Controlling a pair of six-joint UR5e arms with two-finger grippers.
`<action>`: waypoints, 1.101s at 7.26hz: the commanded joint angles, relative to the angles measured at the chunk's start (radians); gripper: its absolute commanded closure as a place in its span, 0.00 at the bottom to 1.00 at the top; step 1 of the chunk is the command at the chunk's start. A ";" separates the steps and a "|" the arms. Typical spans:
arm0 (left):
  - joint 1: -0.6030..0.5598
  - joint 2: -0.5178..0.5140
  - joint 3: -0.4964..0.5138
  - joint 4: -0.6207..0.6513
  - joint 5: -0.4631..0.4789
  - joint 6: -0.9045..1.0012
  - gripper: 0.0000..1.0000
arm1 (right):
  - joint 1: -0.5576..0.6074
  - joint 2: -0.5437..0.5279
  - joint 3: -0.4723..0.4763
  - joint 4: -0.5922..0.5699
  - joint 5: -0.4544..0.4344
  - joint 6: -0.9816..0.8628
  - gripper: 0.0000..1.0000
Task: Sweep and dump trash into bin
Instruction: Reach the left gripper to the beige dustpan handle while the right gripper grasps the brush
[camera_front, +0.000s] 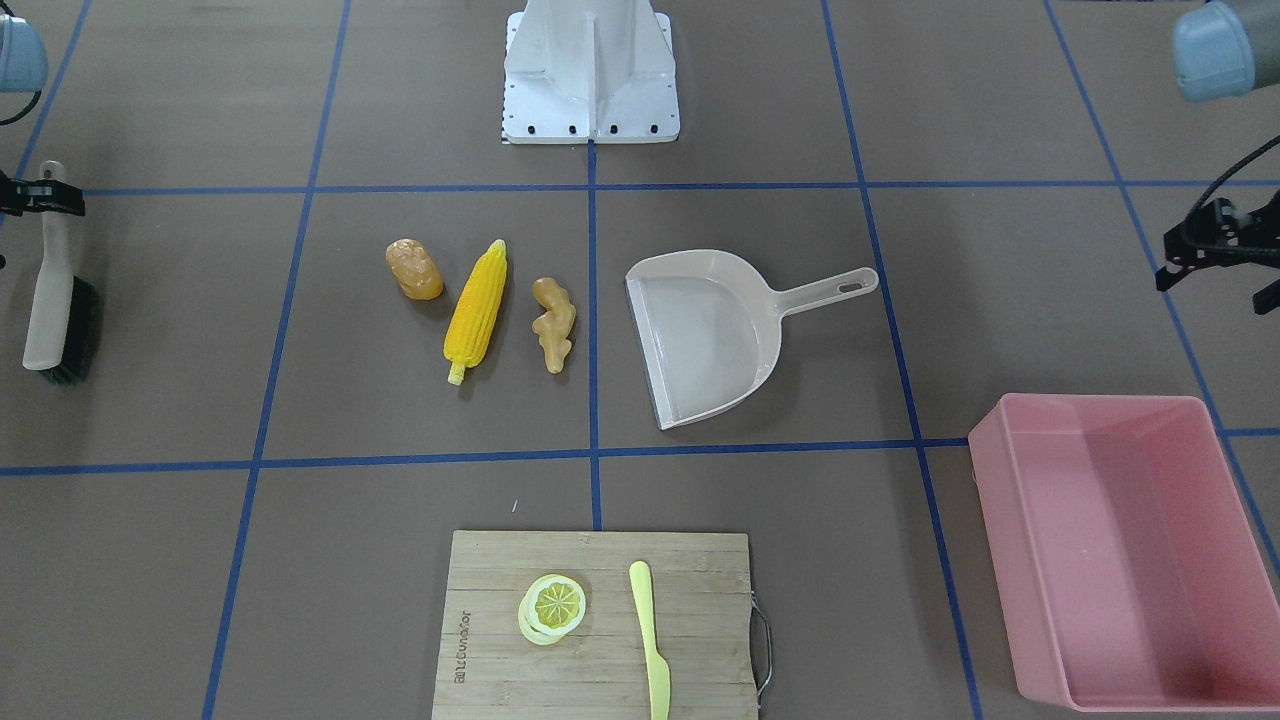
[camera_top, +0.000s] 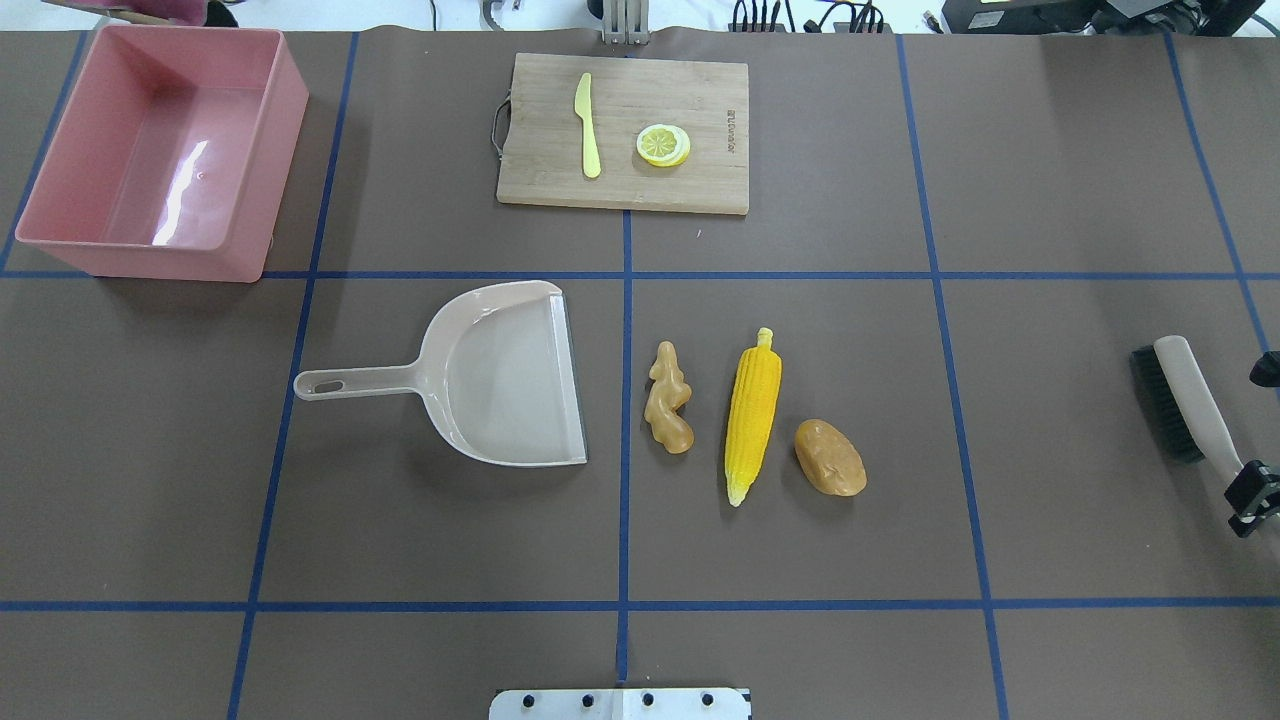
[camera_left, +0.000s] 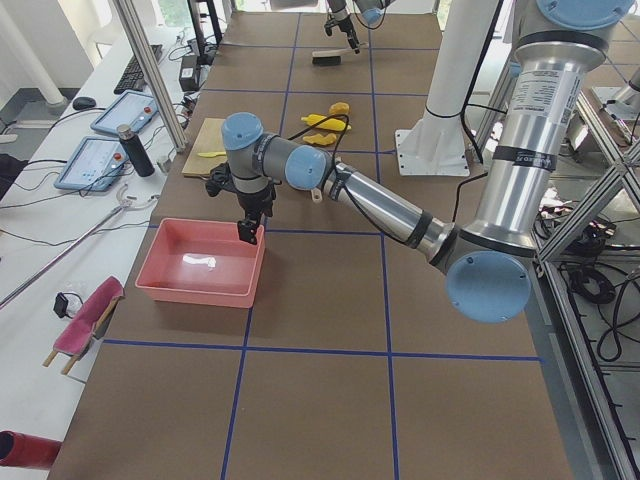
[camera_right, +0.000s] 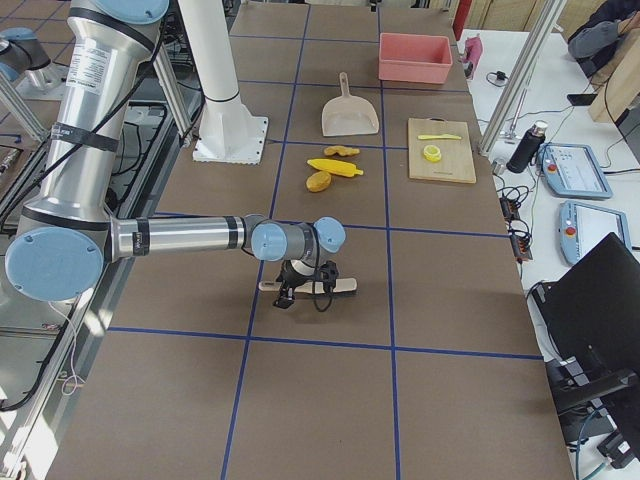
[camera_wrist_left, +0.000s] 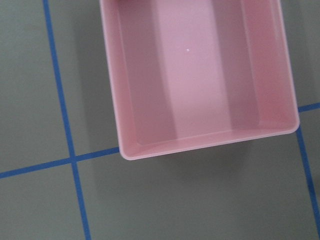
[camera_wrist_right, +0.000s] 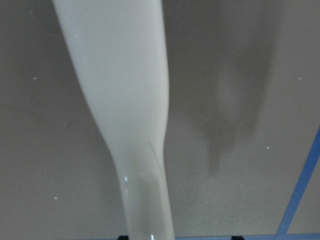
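The trash lies in a row mid-table: a yellow corn cob, a brownish potato-like lump and a tan ginger root. A beige dustpan lies just left of the ginger, with its mouth facing it. The pink bin stands empty at the far left corner. My left gripper hangs open and empty above the bin's near edge, as the exterior left view shows. My right gripper is closing on the handle of a hand brush at the table's right edge, far from the trash.
A wooden cutting board at the far middle carries a lemon slice and a pale yellow knife. The robot's white base stands at the near middle. Blue tape lines cross the brown table.
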 joint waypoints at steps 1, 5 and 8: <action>0.052 -0.072 -0.046 0.094 -0.001 0.000 0.00 | -0.003 0.009 -0.001 -0.002 0.000 0.001 0.90; 0.361 -0.111 -0.224 0.110 0.077 0.005 0.01 | 0.009 0.047 0.021 -0.003 0.003 0.000 1.00; 0.506 -0.117 -0.304 0.091 0.206 0.056 0.01 | 0.098 0.076 0.099 0.002 0.002 -0.011 1.00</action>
